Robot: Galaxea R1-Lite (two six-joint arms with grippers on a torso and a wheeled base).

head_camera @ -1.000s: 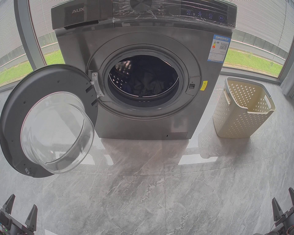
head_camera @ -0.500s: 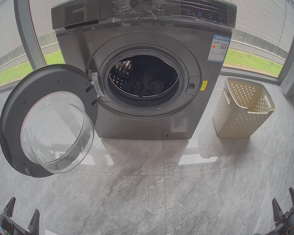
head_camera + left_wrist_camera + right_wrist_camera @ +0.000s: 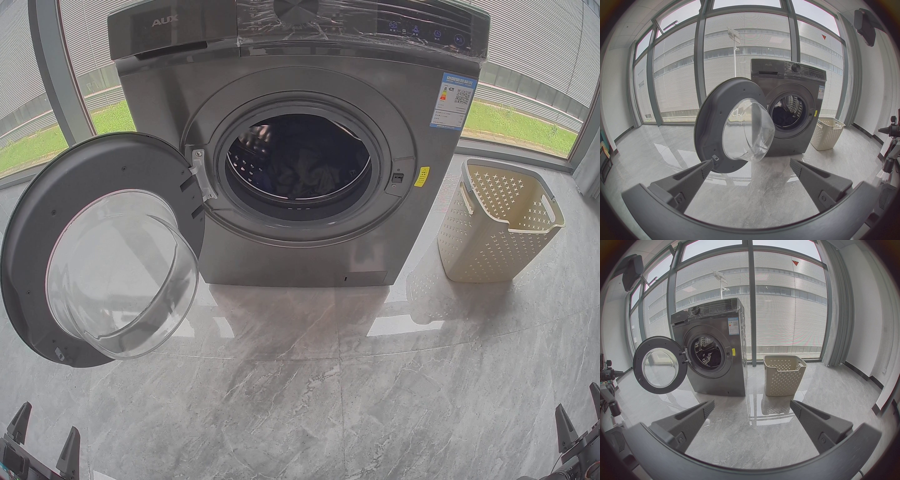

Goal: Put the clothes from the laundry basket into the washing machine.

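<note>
- Clothes [image 3: 300,178] are lying in the washing machine [image 3: 300,262], well ahead of my jaws, both gaping empty.
- I am risking clipping the open door [image 3: 94,169] before the left jaws, or groping a seemingly bare laundry basket [image 3: 475,250].

Laundry basket [image 3: 500,225] right of washing machine [image 3: 300,144], clothes [image 3: 300,172] inside drum.

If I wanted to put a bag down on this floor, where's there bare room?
The widest bare patch is the floor between the washing machine and the left claw and right claw. A narrower strip lies between the machine and the basket. It is crowded on the left, where the open door juts out over the floor.
</note>
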